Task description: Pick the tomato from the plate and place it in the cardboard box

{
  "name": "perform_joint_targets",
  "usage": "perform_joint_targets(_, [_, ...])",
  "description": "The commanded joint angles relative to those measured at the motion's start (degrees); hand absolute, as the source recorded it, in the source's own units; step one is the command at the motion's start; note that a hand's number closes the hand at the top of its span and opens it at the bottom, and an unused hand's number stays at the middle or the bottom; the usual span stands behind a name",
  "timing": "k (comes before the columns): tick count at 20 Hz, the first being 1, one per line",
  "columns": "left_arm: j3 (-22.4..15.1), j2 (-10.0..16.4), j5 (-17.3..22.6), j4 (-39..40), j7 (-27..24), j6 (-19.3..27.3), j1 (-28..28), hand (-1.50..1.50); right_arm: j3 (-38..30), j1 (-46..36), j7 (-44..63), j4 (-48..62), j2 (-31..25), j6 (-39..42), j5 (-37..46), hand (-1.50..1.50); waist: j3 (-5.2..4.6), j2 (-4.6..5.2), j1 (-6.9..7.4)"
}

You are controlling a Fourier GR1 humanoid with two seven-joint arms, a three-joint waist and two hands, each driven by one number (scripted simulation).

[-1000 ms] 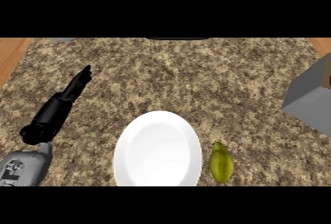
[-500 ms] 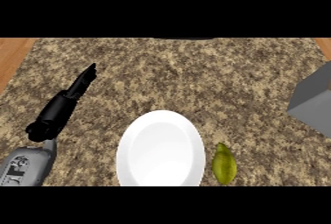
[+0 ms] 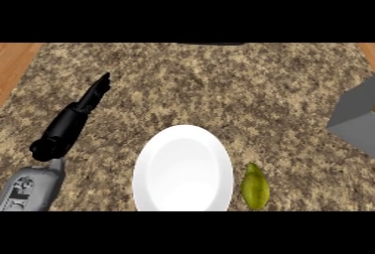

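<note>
Nearest in the head view, the grey left forearm comes in at the lower left, and beside it to the right lies the white plate, showing only its bare white face. The one thing that could be the task's tomato is a yellow-green fruit, long and pointed at its far end. It lies flat on the speckled counter just right of the plate's rim, and not on the plate. It looks small and light, with a smooth skin that may slip under the fingers and flesh that would likely bruise if pinched hard. The sensible hold is probably across its narrow middle, thumb on one long side and fingers on the other, coming down from above. The plate's rim stands close on its left, so there is little room on that side. Farther out on the left, the black left hand is open and holds nothing, its fingers straight and pointing away, well apart from the fruit. The right hand is not in view. At the right edge, farther off, stands the grey box, only partly shown.
</note>
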Motion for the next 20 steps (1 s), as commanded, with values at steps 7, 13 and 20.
perform_joint_targets(7, [1.0, 0.0, 0.2, -1.1, 2.3, -0.2, 0.2, 0.0, -10.8, -7.2, -18.0, 11.2, 6.8, 5.6, -11.9, -1.5, 0.34, -0.51, -1.11])
perform_joint_targets(13, [0.8, -0.2, 0.0, -0.2, 1.8, -0.5, -1.3, 0.0, -24.5, -14.5, -4.5, 24.1, 8.9, 16.3, -29.2, -1.5, 0.19, -0.15, -1.21])
perform_joint_targets(20, [-1.3, -2.2, -2.9, -3.1, 2.1, 1.6, 0.5, 0.0, -29.8, -15.9, -2.4, 35.5, 4.1, 14.5, -31.3, -1.5, 0.41, 0.4, 0.03])
